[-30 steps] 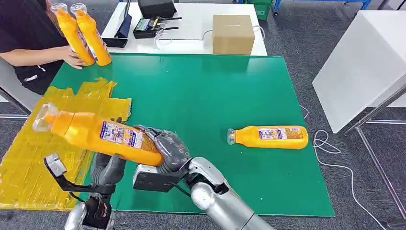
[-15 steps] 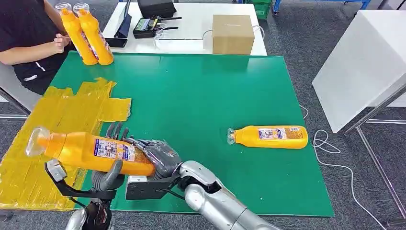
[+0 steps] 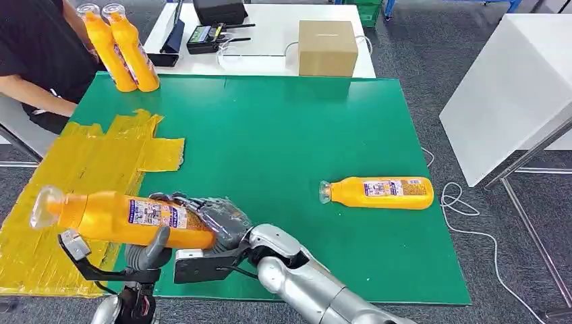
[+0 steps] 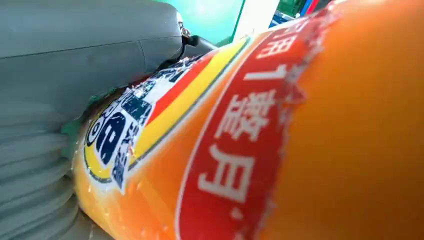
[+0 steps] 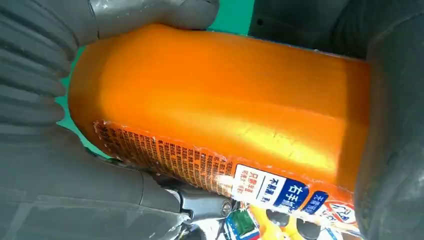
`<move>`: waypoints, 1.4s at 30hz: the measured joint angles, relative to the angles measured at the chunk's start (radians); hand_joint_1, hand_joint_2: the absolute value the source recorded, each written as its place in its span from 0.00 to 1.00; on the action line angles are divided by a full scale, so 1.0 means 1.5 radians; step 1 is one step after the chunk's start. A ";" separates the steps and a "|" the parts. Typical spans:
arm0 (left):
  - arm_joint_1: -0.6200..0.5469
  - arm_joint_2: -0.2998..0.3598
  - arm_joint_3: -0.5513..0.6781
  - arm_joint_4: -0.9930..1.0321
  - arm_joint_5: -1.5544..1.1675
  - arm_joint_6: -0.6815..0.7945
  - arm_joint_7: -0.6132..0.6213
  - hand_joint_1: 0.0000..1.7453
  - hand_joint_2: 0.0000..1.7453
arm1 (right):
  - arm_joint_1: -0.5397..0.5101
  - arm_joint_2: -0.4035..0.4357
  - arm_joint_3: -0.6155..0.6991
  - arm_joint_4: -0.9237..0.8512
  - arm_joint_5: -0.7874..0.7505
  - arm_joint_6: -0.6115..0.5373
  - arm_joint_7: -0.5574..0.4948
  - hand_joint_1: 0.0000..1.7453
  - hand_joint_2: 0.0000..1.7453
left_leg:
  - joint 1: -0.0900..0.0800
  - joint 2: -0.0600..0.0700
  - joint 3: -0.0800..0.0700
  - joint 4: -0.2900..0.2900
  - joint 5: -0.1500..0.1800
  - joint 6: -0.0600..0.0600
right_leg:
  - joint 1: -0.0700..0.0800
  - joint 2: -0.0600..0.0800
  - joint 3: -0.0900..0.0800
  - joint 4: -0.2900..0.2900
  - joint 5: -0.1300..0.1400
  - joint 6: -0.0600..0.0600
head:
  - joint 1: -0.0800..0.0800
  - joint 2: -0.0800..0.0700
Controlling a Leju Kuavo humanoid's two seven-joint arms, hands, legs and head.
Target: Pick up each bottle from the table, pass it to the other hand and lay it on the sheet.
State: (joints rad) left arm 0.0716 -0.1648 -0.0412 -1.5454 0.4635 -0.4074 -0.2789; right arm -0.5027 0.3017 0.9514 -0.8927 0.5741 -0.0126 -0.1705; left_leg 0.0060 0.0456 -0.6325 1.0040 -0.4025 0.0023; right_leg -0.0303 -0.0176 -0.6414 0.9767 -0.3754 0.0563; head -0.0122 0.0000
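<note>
From the head view, the right hand (image 3: 219,219) has its fingers wrapped round the base end of an orange bottle (image 3: 128,217), held level above the near left corner of the green table (image 3: 283,142), its clear cap out over the yellow sheet (image 3: 61,196). The left hand (image 3: 150,248) sits right under the bottle's middle, thumb raised against its side; whether it grips yet I cannot tell from here. A second bottle (image 3: 378,192) lies on its side well to the right. Two more bottles (image 3: 125,47) stand at the far left corner beside a person (image 3: 34,54).

At the left wrist, the bottle's label (image 4: 240,150) lies against the grey palm (image 4: 75,75).

At the right wrist, dark fingers (image 5: 395,125) and thumb (image 5: 150,12) clamp the bottle (image 5: 220,105).
</note>
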 measured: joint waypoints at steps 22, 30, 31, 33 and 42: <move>-0.036 -0.011 0.024 -0.054 -0.443 0.318 -0.142 1.00 1.00 | 0.027 -0.015 -0.017 -0.030 0.013 -0.035 0.029 0.00 0.00 | 0.000 0.002 0.000 0.000 0.000 0.000 | 0.000 0.001 -0.001 0.000 0.000 0.000 | 0.000 0.000; -0.090 0.040 0.123 -0.024 -1.044 0.657 -0.067 1.00 1.00 | 0.073 -0.108 -0.101 -0.180 0.026 -0.032 0.057 0.00 0.00 | -0.001 0.001 0.000 0.000 0.000 0.000 | 0.000 0.001 0.000 0.000 0.000 0.000 | 0.000 0.000; -0.089 0.052 0.132 -0.007 -1.112 0.680 -0.038 1.00 1.00 | 0.075 -0.127 -0.115 -0.208 0.025 -0.023 0.059 0.00 0.00 | -0.001 0.001 0.000 0.000 0.000 0.000 | -0.001 0.000 0.000 0.000 0.000 0.000 | 0.001 0.000; -0.088 0.079 0.142 0.039 -1.217 0.699 0.021 1.00 1.00 | 0.080 -0.168 -0.144 -0.266 0.019 -0.009 0.063 0.00 0.00 | -0.001 0.001 0.000 0.000 0.000 0.000 | -0.001 0.001 0.000 0.000 0.001 0.000 | 0.000 0.000; -0.109 0.186 0.167 0.265 -1.284 0.696 0.091 1.00 1.00 | 0.117 -0.305 -0.236 -0.445 0.005 0.018 0.064 0.00 0.00 | -0.001 0.002 0.000 0.000 0.000 0.000 | 0.000 0.001 0.000 0.000 0.001 0.000 | 0.000 0.000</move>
State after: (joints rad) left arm -0.0914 0.1149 0.2087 -1.1485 -1.4626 0.6363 -0.1427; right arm -0.3275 -0.1557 0.5970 -1.5607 0.5818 0.0141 -0.0751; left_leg 0.0048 0.0480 -0.6332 1.0040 -0.4022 0.0029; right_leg -0.0310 -0.0164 -0.6419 0.9768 -0.3747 0.0566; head -0.0122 0.0000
